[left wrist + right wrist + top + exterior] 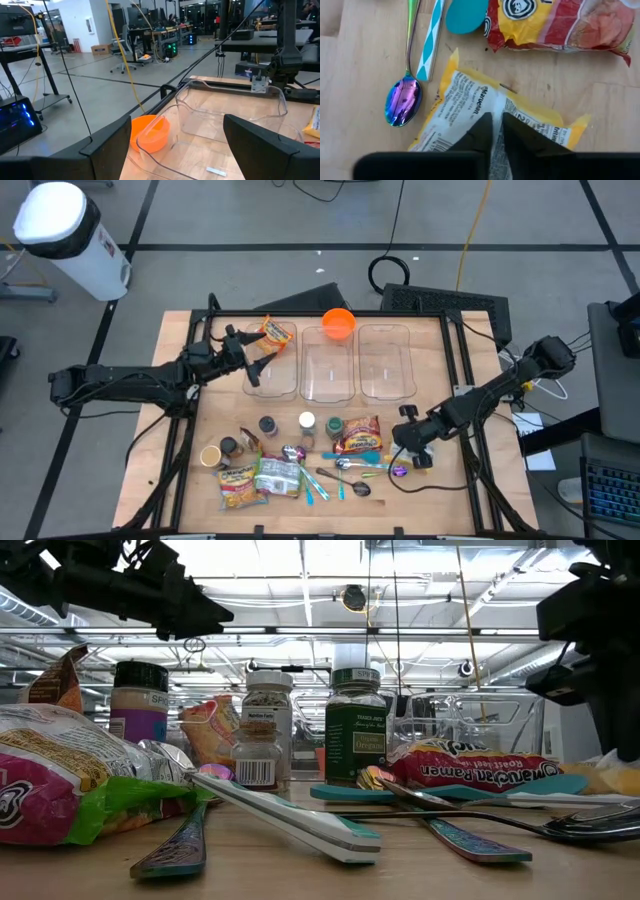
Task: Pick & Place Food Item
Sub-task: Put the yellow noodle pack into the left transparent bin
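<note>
A yellow Maruchan ramen packet (495, 125) lies flat on the wooden counter (365, 65), just right of the red ramen bag (555, 22), pinched by the right claw (496, 131). The left claw (258, 363), spread wide, hovers over the clear bins (330, 365). Workbenches fill the room behind.

A grey floor crossed by dark lines (250, 246) surrounds the wooden table (180, 435), with a white bin (68, 235) standing near one corner, while beyond it desks (165, 34), an office chair (121, 60) and bright ceiling lights (300, 560) fill the workshop.
</note>
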`<move>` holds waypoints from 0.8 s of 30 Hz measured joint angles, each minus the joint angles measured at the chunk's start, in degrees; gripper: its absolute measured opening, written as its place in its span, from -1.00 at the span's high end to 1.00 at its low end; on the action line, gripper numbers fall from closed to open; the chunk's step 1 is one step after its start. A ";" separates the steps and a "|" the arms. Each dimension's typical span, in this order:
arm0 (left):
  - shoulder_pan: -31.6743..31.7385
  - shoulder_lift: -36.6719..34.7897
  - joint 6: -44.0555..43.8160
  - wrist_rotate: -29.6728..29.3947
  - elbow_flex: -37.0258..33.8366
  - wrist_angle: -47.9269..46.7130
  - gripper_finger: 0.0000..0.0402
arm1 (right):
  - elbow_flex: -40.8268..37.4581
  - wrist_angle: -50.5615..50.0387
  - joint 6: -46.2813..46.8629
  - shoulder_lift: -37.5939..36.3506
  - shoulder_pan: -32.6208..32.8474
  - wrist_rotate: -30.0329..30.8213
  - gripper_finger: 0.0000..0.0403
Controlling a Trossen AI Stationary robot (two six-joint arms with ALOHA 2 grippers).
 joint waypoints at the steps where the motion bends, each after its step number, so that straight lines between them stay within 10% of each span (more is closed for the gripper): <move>1: 0.00 0.00 0.00 0.00 0.00 0.02 -0.61 | 0.02 -0.02 -0.02 -0.02 0.00 -0.02 0.96; 24: -0.01 0.00 -3.74 0.10 0.00 0.04 -0.61 | 10.97 3.77 -17.41 -14.34 0.11 6.41 1.00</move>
